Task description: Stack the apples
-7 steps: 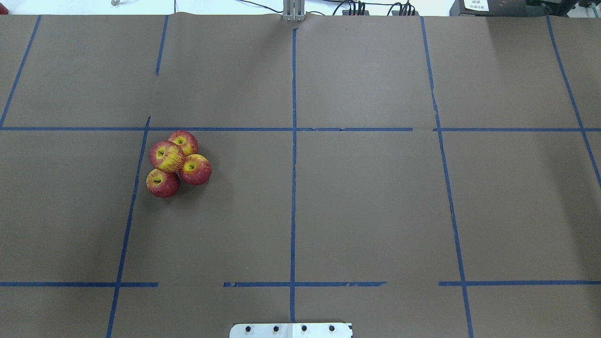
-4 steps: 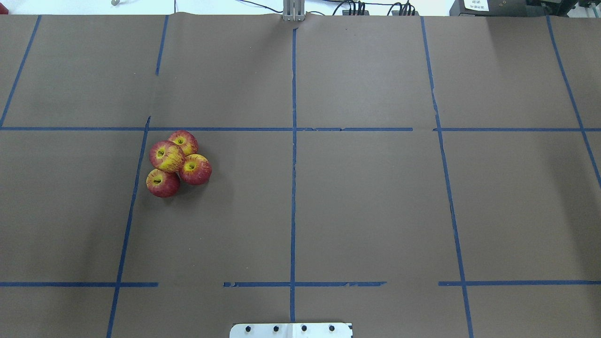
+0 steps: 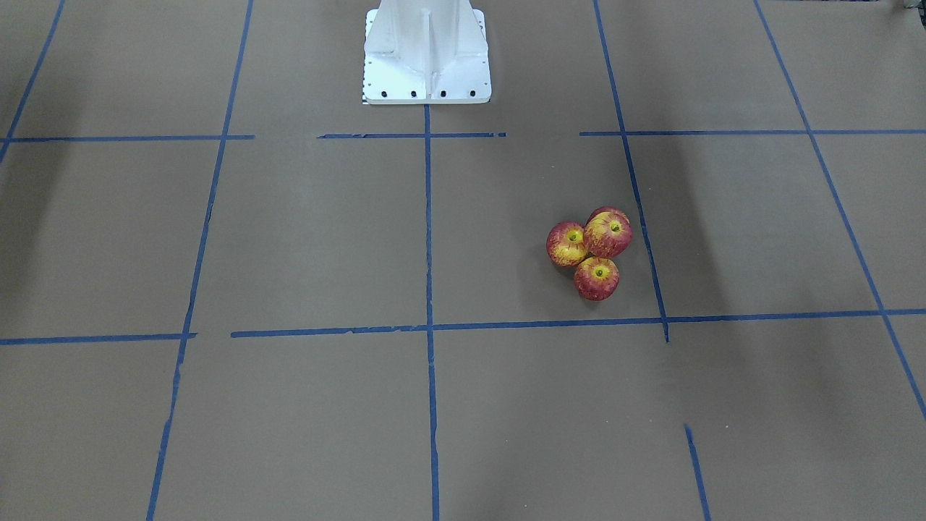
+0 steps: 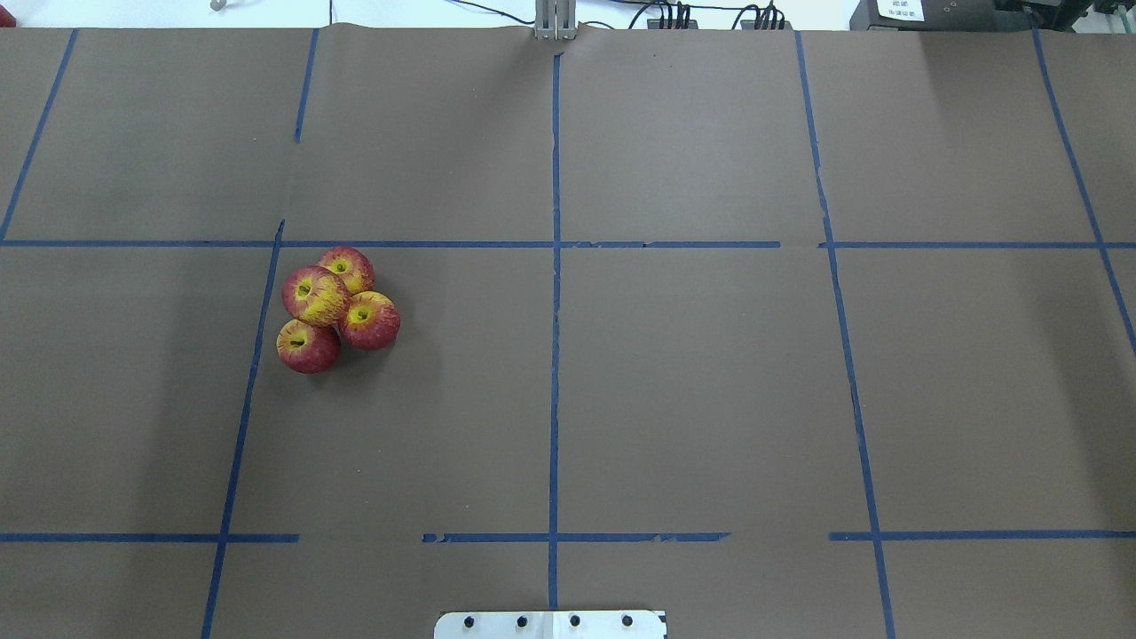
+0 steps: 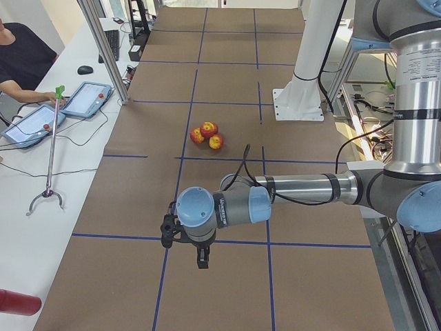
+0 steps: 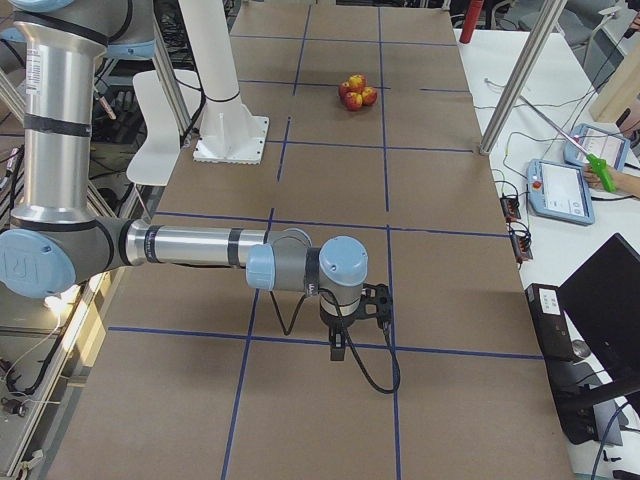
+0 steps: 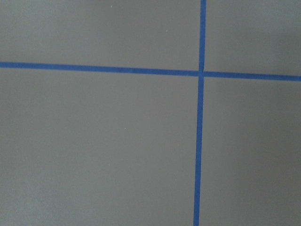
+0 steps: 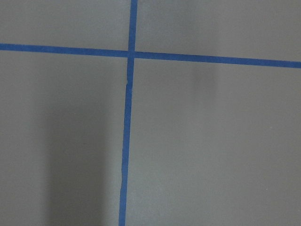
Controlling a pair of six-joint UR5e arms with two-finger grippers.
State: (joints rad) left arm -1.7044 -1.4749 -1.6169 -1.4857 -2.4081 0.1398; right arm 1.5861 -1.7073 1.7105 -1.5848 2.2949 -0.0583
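Four small red-and-yellow apples sit in a tight cluster on the brown paper, left of centre in the overhead view. One apple (image 4: 315, 295) rests on top of the three others (image 4: 307, 346) (image 4: 368, 319) (image 4: 346, 264). The cluster also shows in the front view (image 3: 606, 231), the left side view (image 5: 207, 131) and the right side view (image 6: 356, 92). My left gripper (image 5: 201, 259) hangs over the table's left end, far from the apples. My right gripper (image 6: 338, 346) hangs over the right end. I cannot tell whether either is open or shut. Both wrist views show only paper and blue tape.
The white robot base (image 3: 427, 72) stands at the table's near edge (image 4: 550, 624). Blue tape lines grid the brown paper. A bench with tablets (image 5: 86, 98) and a grabber stick (image 5: 49, 152) runs along the far side, with metal posts (image 6: 515, 80) at its edge.
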